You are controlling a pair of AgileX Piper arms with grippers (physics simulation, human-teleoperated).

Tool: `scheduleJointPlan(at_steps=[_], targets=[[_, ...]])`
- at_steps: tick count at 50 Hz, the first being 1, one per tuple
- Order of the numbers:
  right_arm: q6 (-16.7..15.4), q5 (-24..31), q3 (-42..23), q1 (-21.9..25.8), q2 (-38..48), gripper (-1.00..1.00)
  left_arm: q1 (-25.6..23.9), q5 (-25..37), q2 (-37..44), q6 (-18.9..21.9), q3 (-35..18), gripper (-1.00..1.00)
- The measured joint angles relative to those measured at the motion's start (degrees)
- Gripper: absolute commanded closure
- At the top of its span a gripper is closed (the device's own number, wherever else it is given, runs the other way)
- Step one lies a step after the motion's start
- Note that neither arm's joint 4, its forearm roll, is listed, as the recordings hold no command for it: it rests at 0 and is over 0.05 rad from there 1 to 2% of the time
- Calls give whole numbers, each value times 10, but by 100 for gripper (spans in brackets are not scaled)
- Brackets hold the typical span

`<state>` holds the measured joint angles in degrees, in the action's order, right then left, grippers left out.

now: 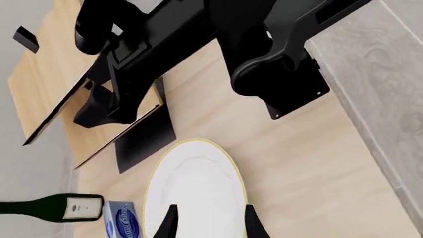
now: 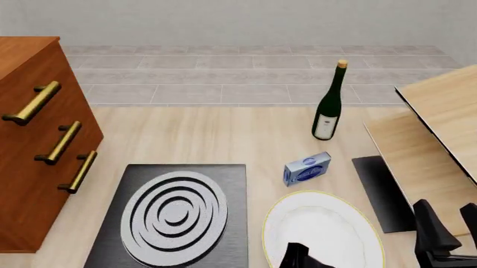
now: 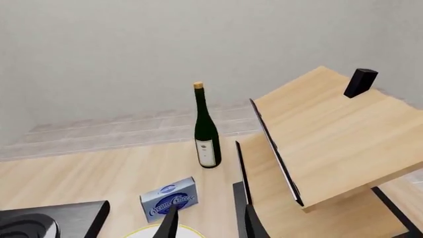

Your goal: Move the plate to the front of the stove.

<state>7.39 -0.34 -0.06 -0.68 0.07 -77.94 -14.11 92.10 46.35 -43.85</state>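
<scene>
The large white plate (image 2: 322, 230) with its thin yellow rim lies flat on the table, just right of the stove (image 2: 173, 215), a dark square slab with silver-white rings. My left gripper (image 2: 297, 252) hangs over the plate's near edge. In the left wrist view the left gripper (image 1: 210, 224) is open, its fingers spread over the plate (image 1: 195, 186) and closed on nothing. My right gripper (image 2: 447, 219) stands open at the near right, beside the dark mat. The right wrist view shows this gripper (image 3: 209, 223) empty, with the plate's rim (image 3: 153, 231) and a stove corner (image 3: 63, 217) just below.
A blue box (image 2: 306, 168) sits just beyond the plate, and a green wine bottle (image 2: 329, 106) stands farther back. A plain dark mat (image 2: 381, 192) lies right of the plate under a raised wooden shelf (image 2: 439, 120). A wooden drawer cabinet (image 2: 33, 142) flanks the stove's left.
</scene>
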Motion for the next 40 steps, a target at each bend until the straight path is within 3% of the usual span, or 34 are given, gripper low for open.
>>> scheduleJointPlan(at_steps=[40], targets=[[11, -1, 0, -4, 0, -100, -13, -20, 78, -17, -14, -100]])
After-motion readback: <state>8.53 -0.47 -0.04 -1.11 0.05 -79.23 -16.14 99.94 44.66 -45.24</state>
